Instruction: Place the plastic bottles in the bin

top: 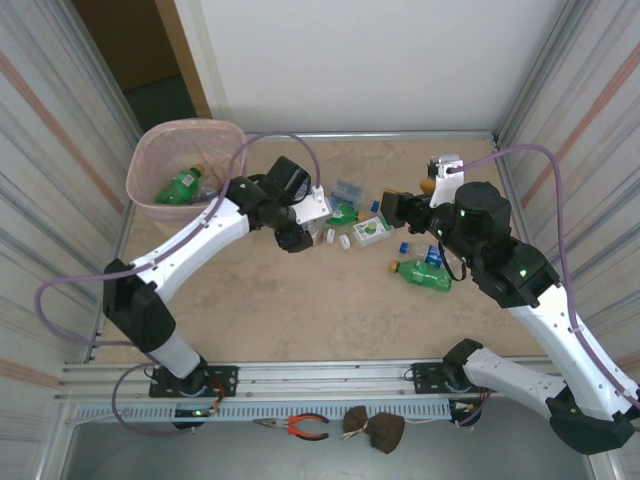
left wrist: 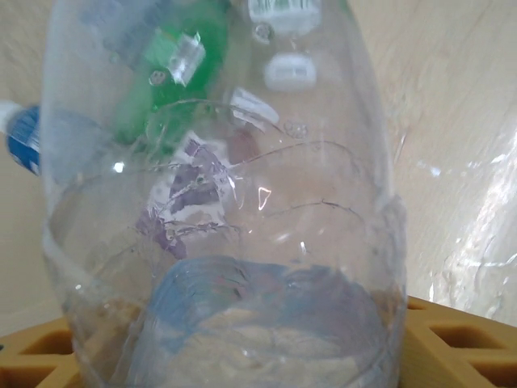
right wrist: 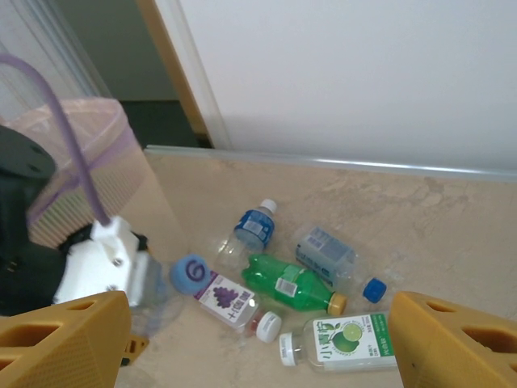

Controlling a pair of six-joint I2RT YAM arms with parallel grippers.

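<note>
My left gripper (top: 303,228) is at mid-table, shut on a clear crushed bottle (left wrist: 242,202) that rises between its yellow fingers (left wrist: 32,349). From the right wrist, that gripper (right wrist: 121,271) and bottle sit low at the left. My right gripper (top: 393,208) hangs open above the table with nothing in its jaws (right wrist: 258,327). Below it lie a blue-label bottle (right wrist: 257,226), a green bottle (right wrist: 291,283), a grape-label bottle (right wrist: 230,301), a lime-label bottle (right wrist: 343,341) and a clear one (right wrist: 327,255). Another green bottle (top: 425,275) lies under the right arm. The pink bin (top: 150,150) stands far left with a green bottle (top: 180,188) inside.
Blue caps (top: 403,247) are on some bottles, one on the clear bottle (right wrist: 374,289). Metal walls close in the table on the left and right. Pliers (top: 300,427) lie below the front rail. Bare tabletop (top: 300,310) spreads across the near middle.
</note>
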